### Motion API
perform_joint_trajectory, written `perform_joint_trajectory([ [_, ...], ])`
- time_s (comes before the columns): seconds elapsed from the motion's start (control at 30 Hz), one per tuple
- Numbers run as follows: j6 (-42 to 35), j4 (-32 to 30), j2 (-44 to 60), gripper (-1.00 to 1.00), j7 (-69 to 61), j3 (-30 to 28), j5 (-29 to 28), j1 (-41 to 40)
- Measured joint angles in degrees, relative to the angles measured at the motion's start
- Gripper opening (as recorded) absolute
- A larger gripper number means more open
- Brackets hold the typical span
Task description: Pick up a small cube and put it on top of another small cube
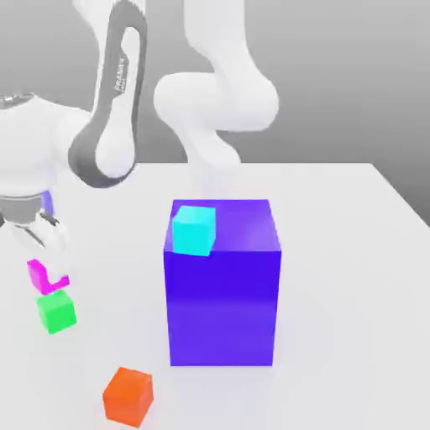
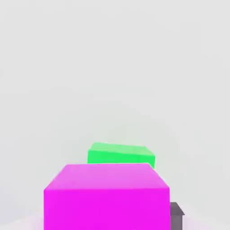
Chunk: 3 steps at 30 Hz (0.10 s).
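Observation:
My gripper (image 1: 45,265) is at the exterior view's left, shut on the small magenta cube (image 1: 37,274); a pale finger covers part of the cube. The cube hangs just above the small green cube (image 1: 56,312), which rests on the white table, and sits a little toward the exterior view's left of it. In the hand view the magenta cube (image 2: 107,197) is close up, with a dark fingertip (image 2: 177,214) at its side. The green cube (image 2: 121,154) lies just beyond it.
A big blue-violet block (image 1: 222,302) stands in the middle of the table (image 1: 353,277), with a cyan cube (image 1: 194,230) on its top corner. An orange cube (image 1: 128,396) sits near the front. The arm's white links rise behind the block.

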Motion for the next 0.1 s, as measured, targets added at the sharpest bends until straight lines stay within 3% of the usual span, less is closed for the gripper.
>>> perform_joint_trajectory([
  [0.03, 0.86, 0.08, 1.07, 1.00, -1.12, 0.93, 1.56, -0.62],
  [0.1, 0.86, 0.08, 1.07, 1.00, -1.12, 0.93, 1.56, -0.62],
])
